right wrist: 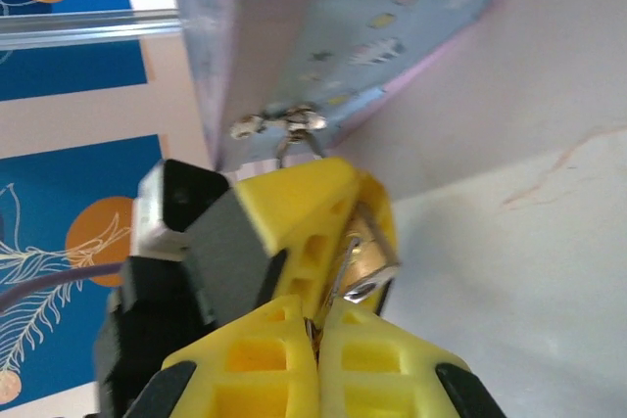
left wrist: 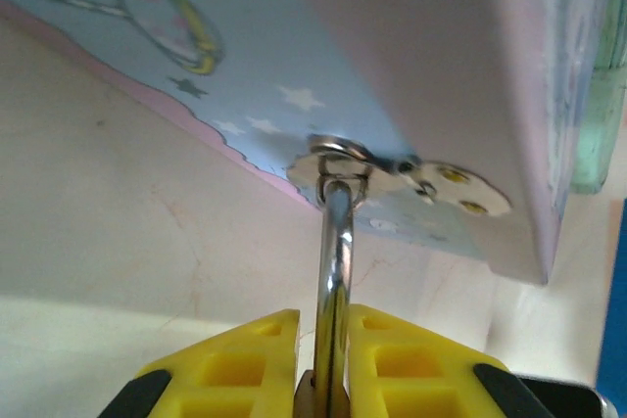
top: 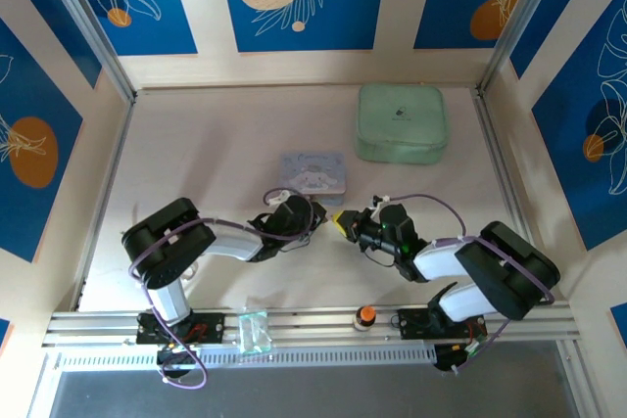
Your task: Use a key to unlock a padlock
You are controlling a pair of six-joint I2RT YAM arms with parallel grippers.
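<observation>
Left hand (left wrist: 323, 340) clamps padlock (left wrist: 335, 242), hung at tin (left wrist: 421, 46) edge

No legible text, labels, brands or numbers anywhere

The pale table (top: 196, 163) carries a blue tin (top: 312, 171) just beyond the yellow fingers (top: 344, 223) and a mint-green case (top: 402, 122) farther past them.

A robot test booth: aluminium rails (top: 313, 325), blue patterned wall panels (top: 333, 7) (floral prints).
</observation>
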